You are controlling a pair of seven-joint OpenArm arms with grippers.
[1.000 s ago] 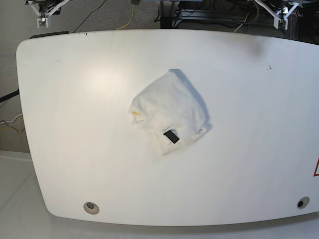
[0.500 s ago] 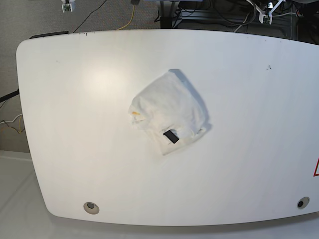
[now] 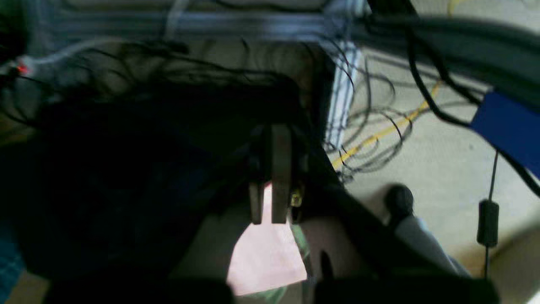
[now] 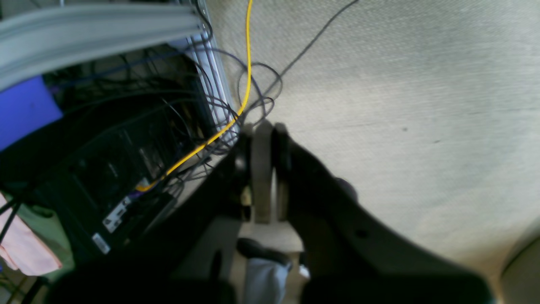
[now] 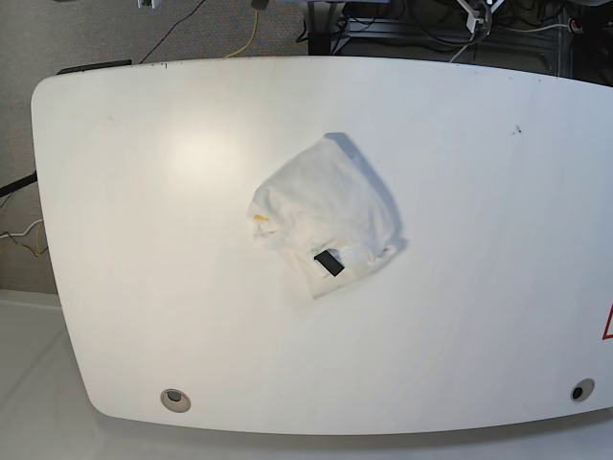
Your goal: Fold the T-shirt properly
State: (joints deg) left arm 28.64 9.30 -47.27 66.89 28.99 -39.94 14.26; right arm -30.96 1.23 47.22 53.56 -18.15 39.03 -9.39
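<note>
The T-shirt (image 5: pixel 326 216) lies as a small, rumpled white bundle near the middle of the white table (image 5: pixel 144 287). Its black neck label (image 5: pixel 329 261) faces up at the front edge, and a bit of yellow print (image 5: pixel 259 219) peeks out on the left. Both arms are pulled back beyond the table's far edge, well away from the shirt. The left gripper (image 3: pixel 270 139) is shut and empty, hanging over floor and cables. The right gripper (image 4: pixel 263 135) is likewise shut on nothing, above carpet and a yellow cable (image 4: pixel 236 114).
Two round grommet holes (image 5: pixel 174 399) (image 5: pixel 581 390) sit near the table's front edge, and a red triangle mark (image 5: pixel 607 326) is at its right edge. Tangled cables and equipment (image 5: pixel 402 24) lie on the floor behind the table.
Both arms have drawn further back past the top edge of the base view, leaving only slivers. The T-shirt has not moved.
</note>
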